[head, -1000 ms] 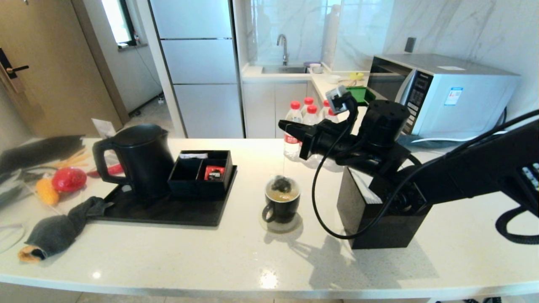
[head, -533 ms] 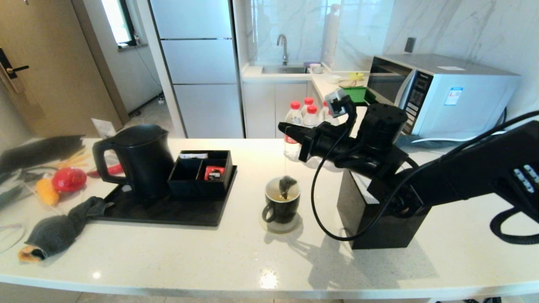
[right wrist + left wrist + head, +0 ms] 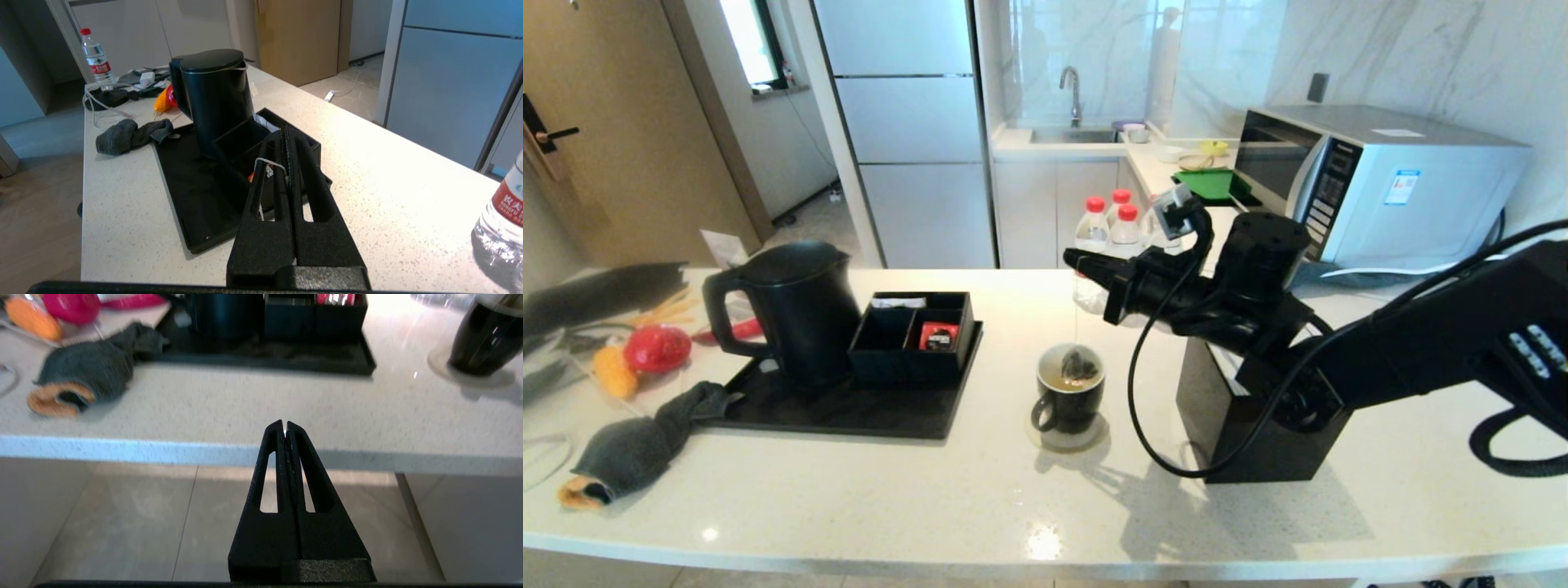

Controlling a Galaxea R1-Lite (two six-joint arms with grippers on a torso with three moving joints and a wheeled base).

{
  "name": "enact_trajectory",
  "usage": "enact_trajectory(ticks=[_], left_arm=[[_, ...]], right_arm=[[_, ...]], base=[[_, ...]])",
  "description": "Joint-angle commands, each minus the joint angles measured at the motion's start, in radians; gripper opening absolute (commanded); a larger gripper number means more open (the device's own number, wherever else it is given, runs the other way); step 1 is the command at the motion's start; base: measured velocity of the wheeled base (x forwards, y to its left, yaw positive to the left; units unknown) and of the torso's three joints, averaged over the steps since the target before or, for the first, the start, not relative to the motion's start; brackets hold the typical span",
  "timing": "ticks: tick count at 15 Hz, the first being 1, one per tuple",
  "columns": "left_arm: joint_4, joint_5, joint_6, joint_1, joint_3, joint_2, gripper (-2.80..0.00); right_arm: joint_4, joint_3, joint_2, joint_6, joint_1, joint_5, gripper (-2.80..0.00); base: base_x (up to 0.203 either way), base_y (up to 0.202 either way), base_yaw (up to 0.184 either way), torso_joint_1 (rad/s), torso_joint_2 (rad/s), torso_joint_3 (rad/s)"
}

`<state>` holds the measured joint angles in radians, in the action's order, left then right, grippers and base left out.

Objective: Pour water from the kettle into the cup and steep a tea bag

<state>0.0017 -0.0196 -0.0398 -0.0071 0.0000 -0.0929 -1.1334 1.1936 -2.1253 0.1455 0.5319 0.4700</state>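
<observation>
The right gripper (image 3: 1076,260) hangs above the cup (image 3: 1069,398), its fingers pressed together on the thin string, from which the tea bag (image 3: 1078,365) hangs down inside the cup's mouth. The cup stands on a small round coaster (image 3: 1067,438) near the middle of the counter (image 3: 931,506), just right of the black tray (image 3: 849,408), and holds pale yellowish water (image 3: 1060,380); whether the bag's lower tip is wetted cannot be told for certain, though it sits at about the liquid's level. The kettle (image 3: 788,314) stands upright on the left part of the tray, lid on, beside the compartment box (image 3: 913,333) (a red packet lies in one cell). Pouring therefore appears finished, and the step in hand is judged to be steeping. The left gripper (image 3: 285,435) is parked off the near edge of the counter, fingers closed on nothing. The next move calls for a straight vertical dip or lift over the cup's centre, with the grip on the string held firm so the bag neither swings against the rim nor drops in with its tag.
</observation>
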Motion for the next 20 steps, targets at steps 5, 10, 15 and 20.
enact_trajectory(ticks=[5, 10, 15, 20], left_arm=[[0.0, -0.003, -0.002, 0.004, 0.0, 0.093, -2.8], [0.0, -0.003, -0.002, 0.004, 0.0, 0.093, -2.8], [0.0, -0.003, -0.002, 0.004, 0.0, 0.093, -2.8], [0.0, -0.003, -0.003, 0.004, 0.0, 0.093, -2.8]], right_arm=[[-0.075, -0.097, -0.012, -0.002, 0.018, 0.0, -2.8], [-0.081, -0.123, -0.009, -0.004, 0.023, -0.021, -2.8], [0.108, -0.119, 0.043, -0.079, 0.03, -0.168, -2.8], [0.265, -0.101, 0.078, -0.084, 0.098, -0.369, -2.8]], base=[[0.0, 0.0, 0.0, 0.0, 0.0, 0.0], [0.0, 0.0, 0.0, 0.0, 0.0, 0.0], [0.0, 0.0, 0.0, 0.0, 0.0, 0.0], [0.0, 0.0, 0.0, 0.0, 0.0, 0.0]])
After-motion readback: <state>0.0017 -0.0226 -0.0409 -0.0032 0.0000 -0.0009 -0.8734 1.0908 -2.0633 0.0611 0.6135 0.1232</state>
